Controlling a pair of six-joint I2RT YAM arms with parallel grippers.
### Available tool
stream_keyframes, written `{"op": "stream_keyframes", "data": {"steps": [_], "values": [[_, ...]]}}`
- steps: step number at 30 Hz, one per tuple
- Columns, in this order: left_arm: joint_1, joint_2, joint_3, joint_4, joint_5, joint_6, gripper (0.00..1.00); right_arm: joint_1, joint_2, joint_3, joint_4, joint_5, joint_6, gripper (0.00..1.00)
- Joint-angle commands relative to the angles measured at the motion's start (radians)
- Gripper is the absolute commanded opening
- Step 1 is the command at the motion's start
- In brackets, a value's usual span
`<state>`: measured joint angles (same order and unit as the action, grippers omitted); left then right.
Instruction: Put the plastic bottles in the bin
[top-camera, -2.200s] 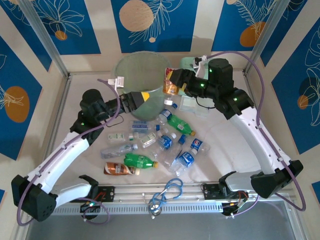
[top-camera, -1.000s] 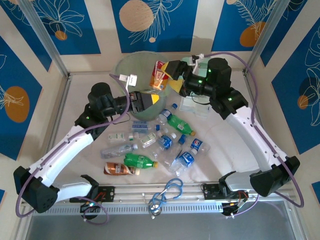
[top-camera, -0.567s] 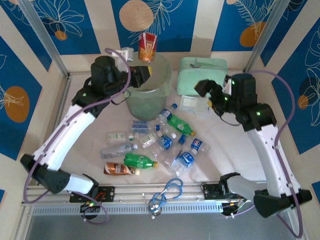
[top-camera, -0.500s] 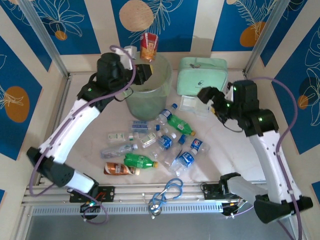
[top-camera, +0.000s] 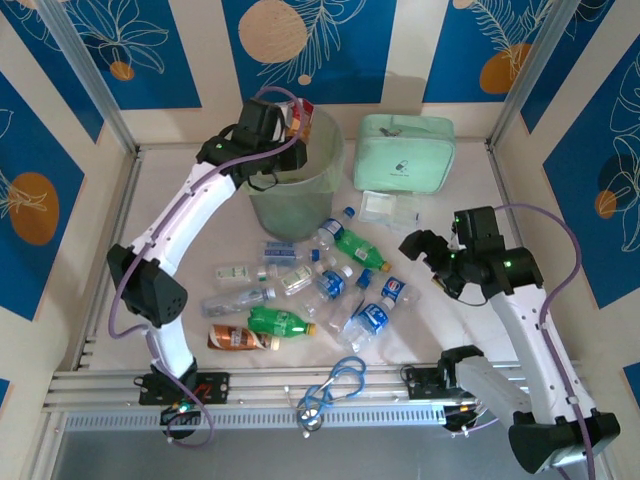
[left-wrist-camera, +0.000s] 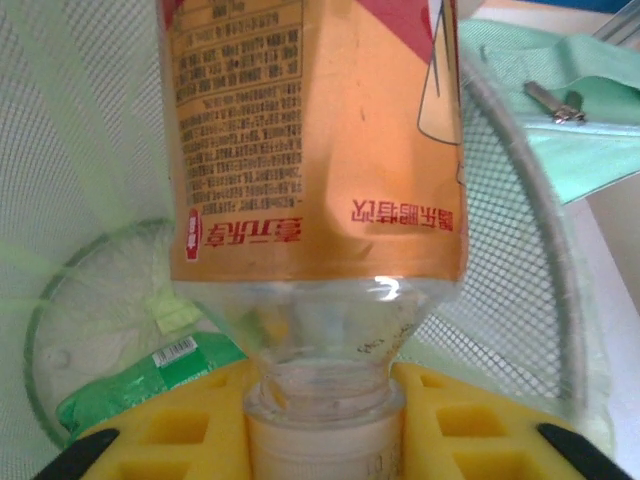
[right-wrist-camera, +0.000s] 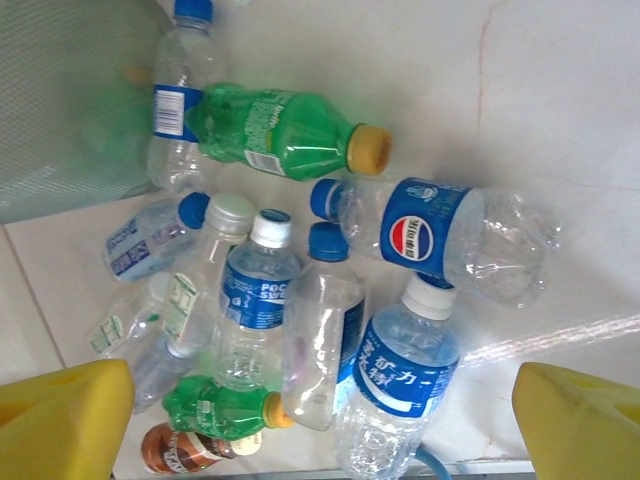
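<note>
DROP POINT: my left gripper (left-wrist-camera: 322, 425), top centre of the overhead frame, is clamped on the neck of the orange-label bottle (left-wrist-camera: 310, 140), w/ the body held over the mouth of the bin (top-camera: 300, 195). A neck grip keeps my fingers clear of the mesh wall, so I judge a plain let-go should send it inside. What looks like a green-label bottle (left-wrist-camera: 130, 385) lies on the bin floor.

My right gripper (right-wrist-camera: 320, 410), centre-right in the overhead shot, hangs w/ jaws spread wide & nothing between them, above the loose bottles (top-camera: 320, 285) lying on their sides in the middle of the bench (top-camera: 470, 170). It's placed, I reckon, for the next pick. Abt a dozen wait there: clear, green & one brown, bunched & touching, so a clean single grab may be tricky. The mint zip case (top-camera: 405, 150), just right of the bin, is no part of the job.
</note>
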<state>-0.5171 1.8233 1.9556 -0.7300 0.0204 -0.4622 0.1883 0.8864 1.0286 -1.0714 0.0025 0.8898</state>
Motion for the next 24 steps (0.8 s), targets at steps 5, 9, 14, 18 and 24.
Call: {"op": "stream_keyframes", "data": {"steps": [5, 9, 14, 18, 24], "values": [[0.008, 0.017, 0.033, -0.044, -0.01, 0.014, 0.52, -0.004, 0.003, -0.095, 0.01, 0.034, -0.007, 0.97], [0.008, 0.016, 0.049, -0.045, -0.001, 0.021, 0.62, -0.005, 0.055, -0.138, 0.047, 0.03, -0.049, 0.98], [0.008, -0.02, 0.057, -0.028, 0.014, 0.022, 0.65, 0.013, 0.106, -0.158, 0.083, 0.025, -0.089, 0.99], [0.006, -0.11, 0.022, 0.017, 0.047, 0.01, 0.66, 0.059, 0.139, -0.174, 0.094, 0.064, -0.094, 1.0], [0.006, -0.378, -0.281, 0.183, 0.118, -0.019, 0.7, 0.179, 0.223, -0.151, 0.106, 0.133, -0.077, 0.99]]}}
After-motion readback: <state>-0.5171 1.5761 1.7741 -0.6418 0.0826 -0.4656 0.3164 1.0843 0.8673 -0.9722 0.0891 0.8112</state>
